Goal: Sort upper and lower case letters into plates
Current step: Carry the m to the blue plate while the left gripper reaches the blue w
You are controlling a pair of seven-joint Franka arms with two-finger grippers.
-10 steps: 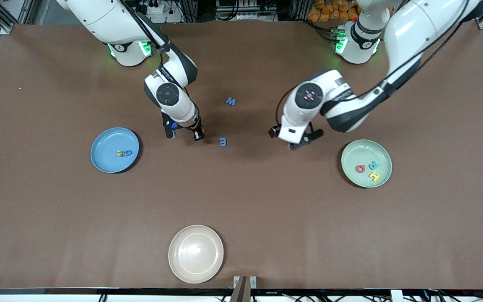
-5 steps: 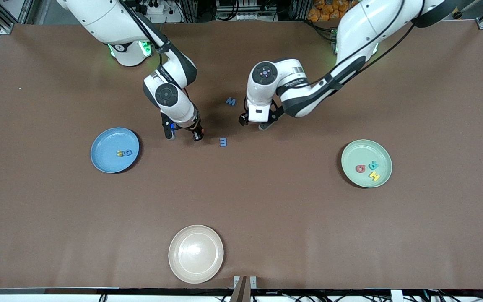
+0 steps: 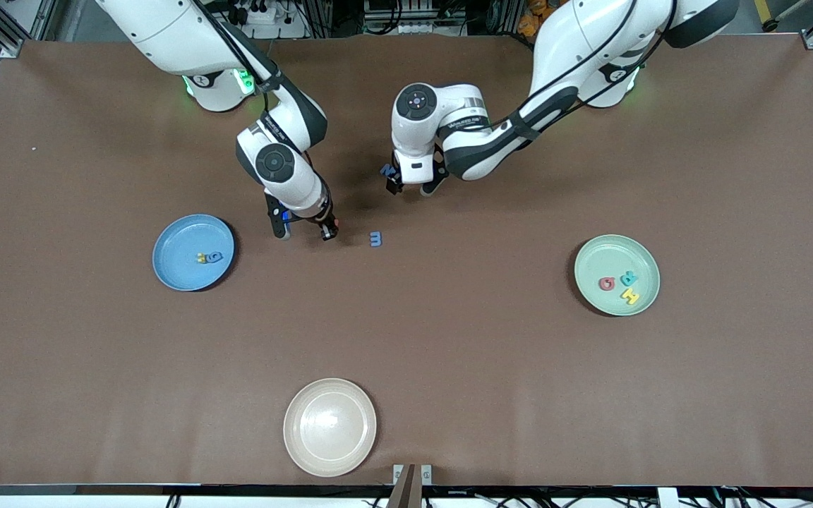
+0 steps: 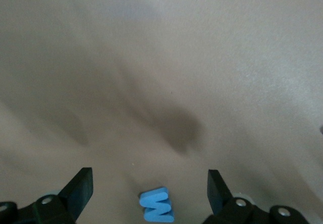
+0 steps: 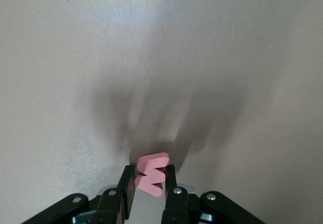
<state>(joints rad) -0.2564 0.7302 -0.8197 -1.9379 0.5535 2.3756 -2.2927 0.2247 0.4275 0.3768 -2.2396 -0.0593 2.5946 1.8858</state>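
In the front view, upper centre of the frame, the left gripper (image 3: 413, 185) is held low over a blue letter (image 3: 386, 170) with the forearm bent toward the right arm's end, while the right gripper (image 3: 303, 228) is angled down between the blue plate (image 3: 166, 271) and a second blue letter (image 3: 376, 239), the mint plate (image 3: 593, 296) lying at mid-right. In the left wrist view the fingers (image 4: 81, 187) are seen spread wide around the blue letter (image 4: 157, 209) at the bottom edge. In the right wrist view a pink letter (image 5: 152, 174) is pinched at bottom centre by the right gripper (image 5: 150, 181).

blue plate (image 3: 173, 264); mint green plate (image 3: 643, 262); pink letter (image 5: 151, 174); brown table (image 3: 484, 367)
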